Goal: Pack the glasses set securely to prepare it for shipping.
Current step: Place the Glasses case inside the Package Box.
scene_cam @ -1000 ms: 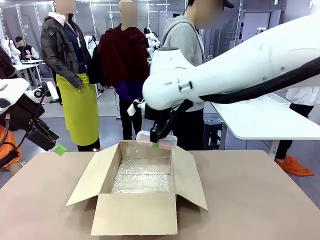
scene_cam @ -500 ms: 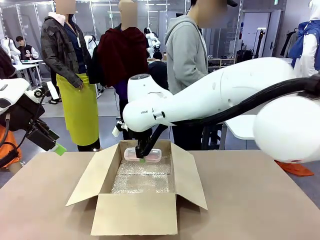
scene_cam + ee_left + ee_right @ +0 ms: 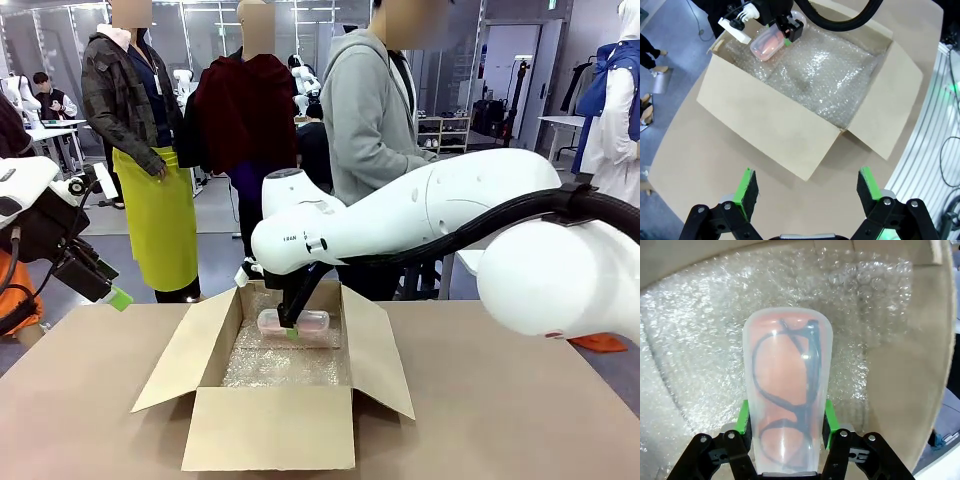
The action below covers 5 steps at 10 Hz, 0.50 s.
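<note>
Right gripper (image 3: 785, 421) clamped across pink glasses case (image 3: 787, 380) (dark frames visible inside), case pinched between its green pads (image 3: 743, 419), bubble wrap (image 3: 695, 340) lining cardboard box (image 3: 900, 365) just beyond the jaws, left gripper (image 3: 806, 184) jaws wide apart above table (image 3: 700, 175), box well ahead of them

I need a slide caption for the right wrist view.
Right gripper holds the pink case over the bubble wrap lining the box.

The pink case (image 3: 786, 390) is running off the right wrist picture at 6 o'clock and sitting between the right gripper's (image 3: 786, 412) green pads (image 3: 743, 417). From the front, the box's (image 3: 270, 425) near wall is hiding the bubble wrap (image 3: 285, 365) toward 6 o'clock; whether the case is touching it is unclear.
</note>
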### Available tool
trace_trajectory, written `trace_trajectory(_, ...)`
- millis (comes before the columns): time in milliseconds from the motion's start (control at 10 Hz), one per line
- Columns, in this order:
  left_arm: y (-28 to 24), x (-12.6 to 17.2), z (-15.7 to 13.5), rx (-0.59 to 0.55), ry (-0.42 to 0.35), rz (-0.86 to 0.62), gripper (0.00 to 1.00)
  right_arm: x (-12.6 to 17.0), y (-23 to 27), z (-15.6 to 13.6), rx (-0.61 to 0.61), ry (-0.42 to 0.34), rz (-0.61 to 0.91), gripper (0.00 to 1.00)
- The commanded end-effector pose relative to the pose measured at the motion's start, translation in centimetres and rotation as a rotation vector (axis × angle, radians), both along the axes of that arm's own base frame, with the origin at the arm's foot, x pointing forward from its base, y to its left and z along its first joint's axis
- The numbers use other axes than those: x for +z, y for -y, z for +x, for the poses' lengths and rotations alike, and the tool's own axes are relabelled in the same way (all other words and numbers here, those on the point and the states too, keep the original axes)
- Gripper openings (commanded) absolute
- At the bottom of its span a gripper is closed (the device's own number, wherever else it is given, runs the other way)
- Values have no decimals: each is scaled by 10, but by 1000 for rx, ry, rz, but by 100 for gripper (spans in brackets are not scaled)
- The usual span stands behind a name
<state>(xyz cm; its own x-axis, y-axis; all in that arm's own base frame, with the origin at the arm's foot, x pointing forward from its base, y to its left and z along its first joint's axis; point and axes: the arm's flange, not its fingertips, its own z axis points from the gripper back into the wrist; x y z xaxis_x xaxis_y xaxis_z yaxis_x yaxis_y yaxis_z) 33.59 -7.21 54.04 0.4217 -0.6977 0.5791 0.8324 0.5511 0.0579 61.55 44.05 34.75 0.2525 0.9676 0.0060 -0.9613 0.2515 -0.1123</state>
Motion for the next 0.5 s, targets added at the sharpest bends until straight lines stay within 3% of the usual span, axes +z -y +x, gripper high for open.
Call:
trace_trajectory(0,0,1,-2,0,-5,-15,100,0,-7,7,-1,-22,-4,37)
trace_trajectory(100,0,1,-2,0,-5,-15,100,0,-7,7,7,-21,4,37)
trace_trajectory(200,0,1,-2,0,-5,-15,100,0,-7,6,20,-26,2,73)
trace_trajectory(400,0,1,-2,0,-5,-15,100,3,-8,3,29,-33,5,100)
